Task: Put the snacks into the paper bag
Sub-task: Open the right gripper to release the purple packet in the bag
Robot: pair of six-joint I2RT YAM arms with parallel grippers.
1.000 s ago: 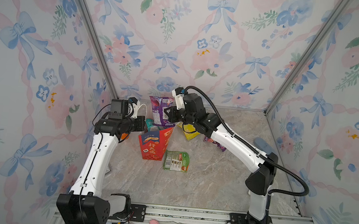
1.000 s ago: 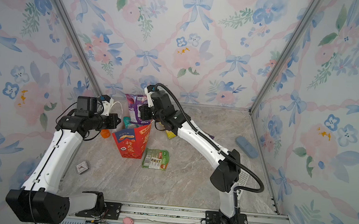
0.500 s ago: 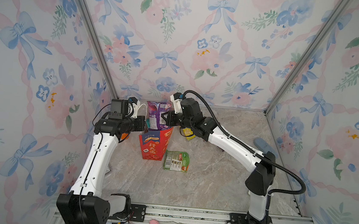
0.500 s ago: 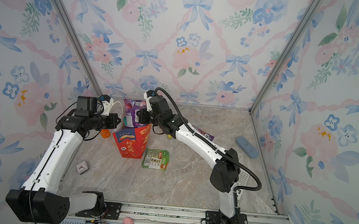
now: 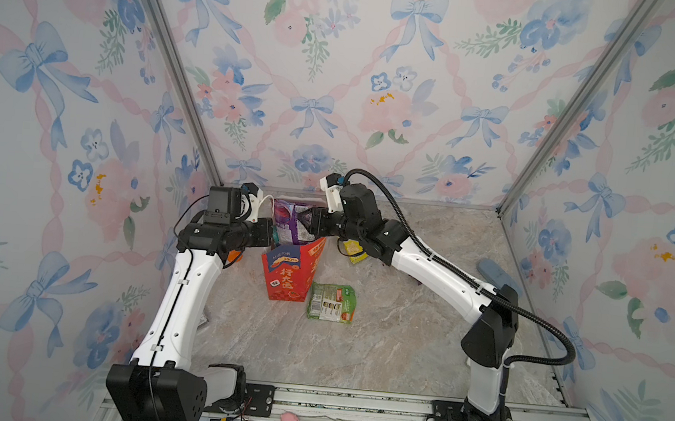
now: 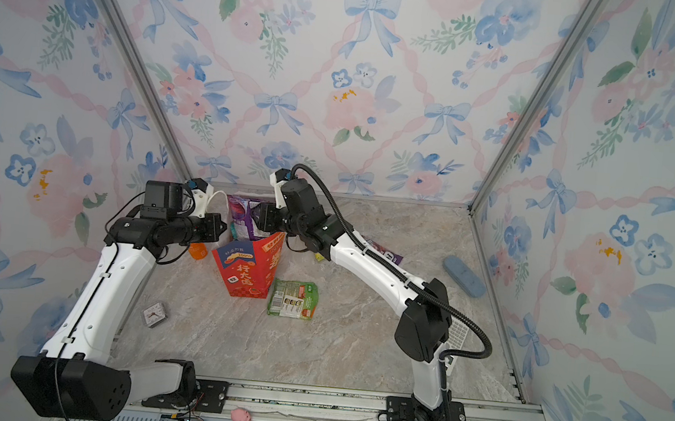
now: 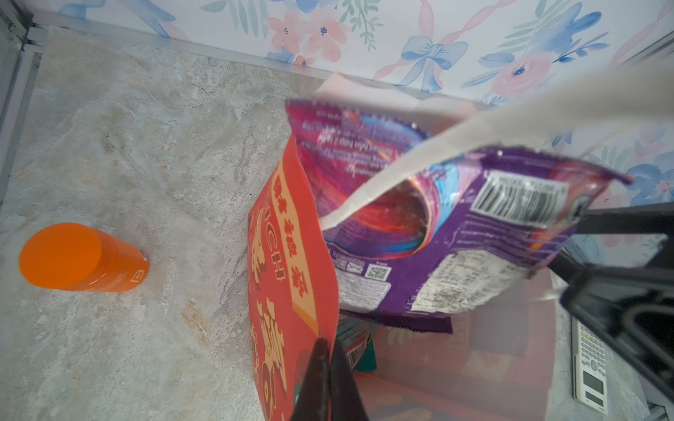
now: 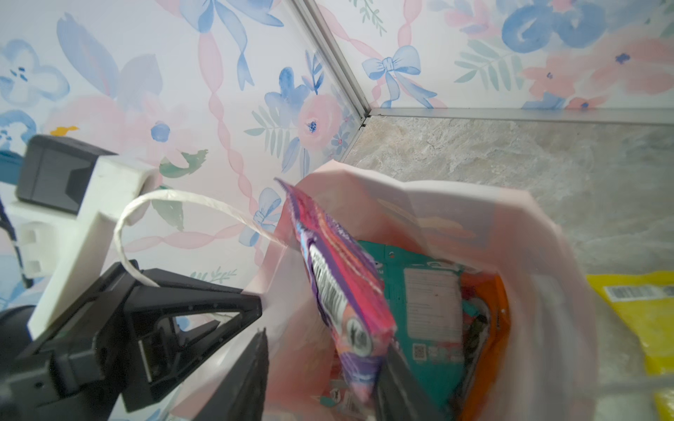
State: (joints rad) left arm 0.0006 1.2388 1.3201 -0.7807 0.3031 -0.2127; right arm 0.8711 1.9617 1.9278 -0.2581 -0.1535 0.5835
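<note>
Marbled grey tabletop [image 5: 398, 350] floors a booth papered with bows and flowers. In both top views the paper bag [image 5: 288, 274] stands upright near the back, with the left fingers [image 5: 269, 232] at its rim. The right fingers [image 5: 311, 228] are at its mouth, beside one purple packet [image 5: 288, 224] that stands half inside it. We count three more snacks on the tabletop. One green packet [image 5: 332, 302] lies flat just beside the bag, and one yellow packet [image 5: 352, 249] is partly hidden by the right arm. In a top view a second purple packet [image 6: 384, 252] shows behind that arm. From the left wrist we see the left fingers [image 7: 319, 379] clenched on the bag's red wall, plus one orange bottle [image 7: 84, 258] and one calculator [image 7: 591, 368]. From the right wrist the right fingers [image 8: 248, 375] stand apart, wider than the purple packet [image 8: 343, 291], which leans on one of them. We cannot tell whether it hangs free. Below it in the bag lie one teal packet [image 8: 437, 328] and one orange packet [image 8: 492, 310], perhaps with more that we cannot make out. We judge these packets light, crinkly and slick, with soft filling. We would pinch a flat sealed edge or corner, not the puffed middle. The bag we judge light and easily tipped, best steadied at its rim.
</note>
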